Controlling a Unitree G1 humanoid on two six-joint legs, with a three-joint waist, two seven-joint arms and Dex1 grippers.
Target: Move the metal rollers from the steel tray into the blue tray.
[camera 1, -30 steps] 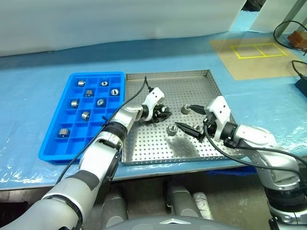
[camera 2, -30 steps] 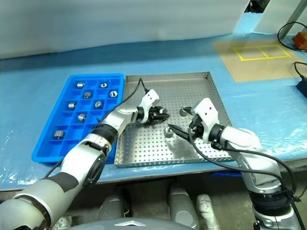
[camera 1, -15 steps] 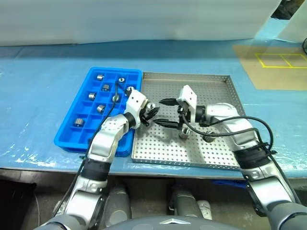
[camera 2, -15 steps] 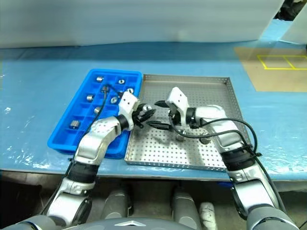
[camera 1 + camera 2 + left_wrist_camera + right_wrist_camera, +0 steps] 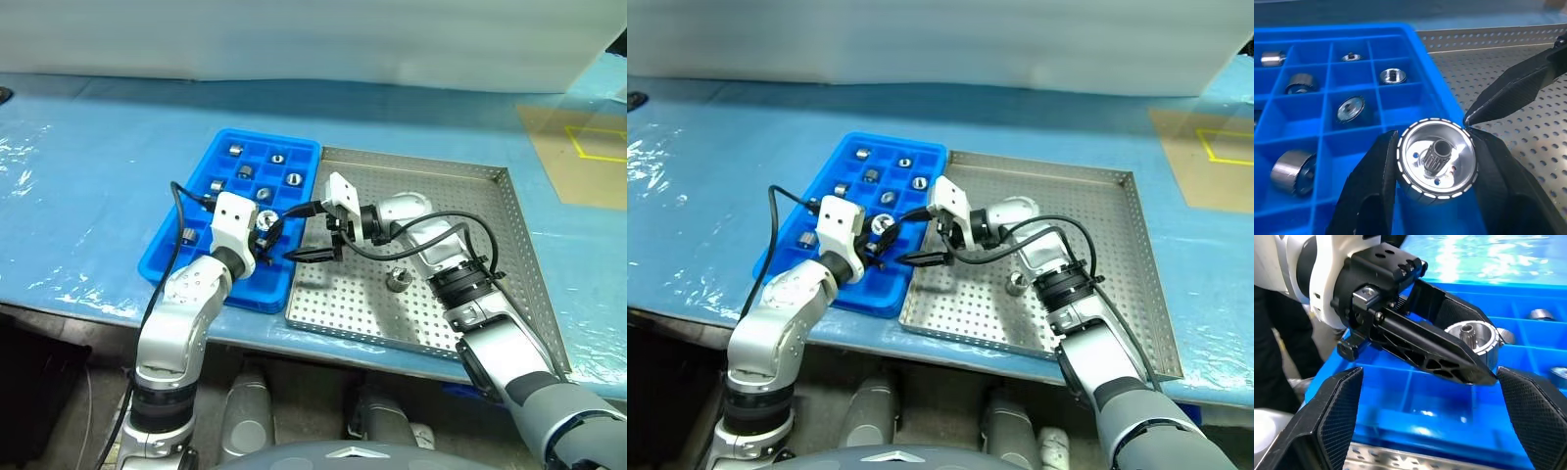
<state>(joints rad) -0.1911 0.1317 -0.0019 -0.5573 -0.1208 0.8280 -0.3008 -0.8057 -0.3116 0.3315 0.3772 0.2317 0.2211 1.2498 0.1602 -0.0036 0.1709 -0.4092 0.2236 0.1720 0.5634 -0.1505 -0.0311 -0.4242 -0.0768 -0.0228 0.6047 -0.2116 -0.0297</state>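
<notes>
Our left gripper [image 5: 1435, 196] has its fingers [image 5: 1376, 181] clamped across the rim of one metal roller [image 5: 1436, 165], held over the blue tray [image 5: 220, 166] near the steel tray [image 5: 509, 284]. Our right gripper [image 5: 306, 231] hangs alongside, fingers spread wide and empty. Another roller [image 5: 398, 280] (polished, rigid, probably slippery) wants gripping across its sides.

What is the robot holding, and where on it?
The left gripper clamps a metal roller by its round sides, over the blue tray. The right gripper is empty.

Blue-covered table [image 5: 98, 147], white wall [image 5: 294, 39]
</notes>
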